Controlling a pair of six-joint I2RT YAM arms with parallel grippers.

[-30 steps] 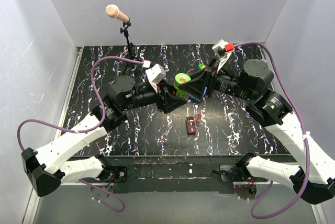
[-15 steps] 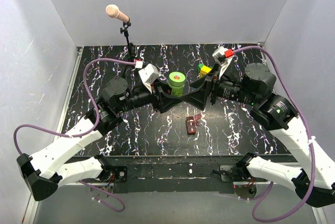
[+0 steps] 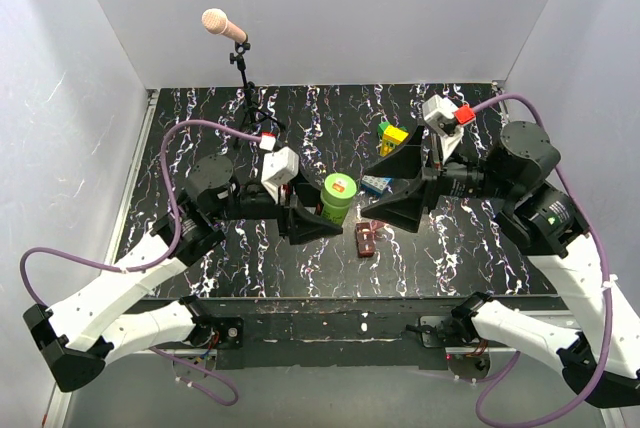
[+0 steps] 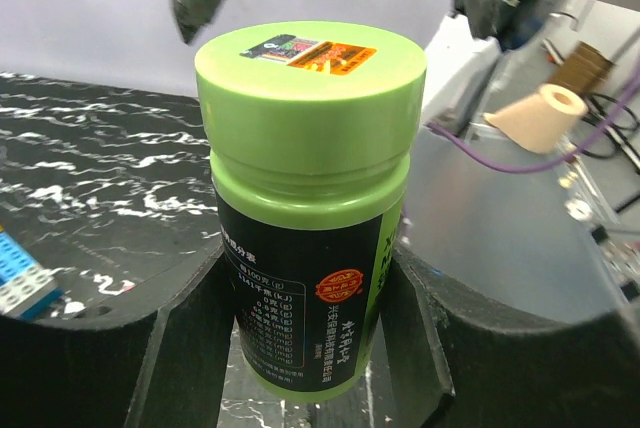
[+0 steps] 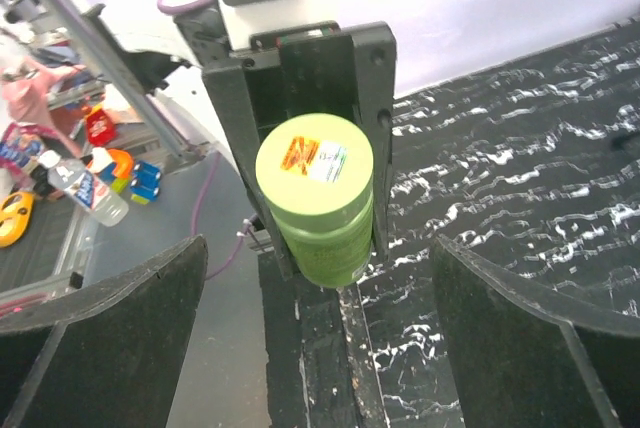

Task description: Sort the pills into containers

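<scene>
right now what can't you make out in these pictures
- Inside the green bottle: capped and opaque, every view.
- Inside the red-brown box: too small, top view only.
- Pills: none visible anywhere.
- Blue brick: partly behind the right gripper, top view.

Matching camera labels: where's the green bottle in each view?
Top external: green bottle near picture centre, between the left arm's jaws.
Left wrist: fills the middle, between the jaws.
Right wrist: centre, top facing the camera.
Shared landmark: the orange sticker on its top, visible in all three.
</scene>
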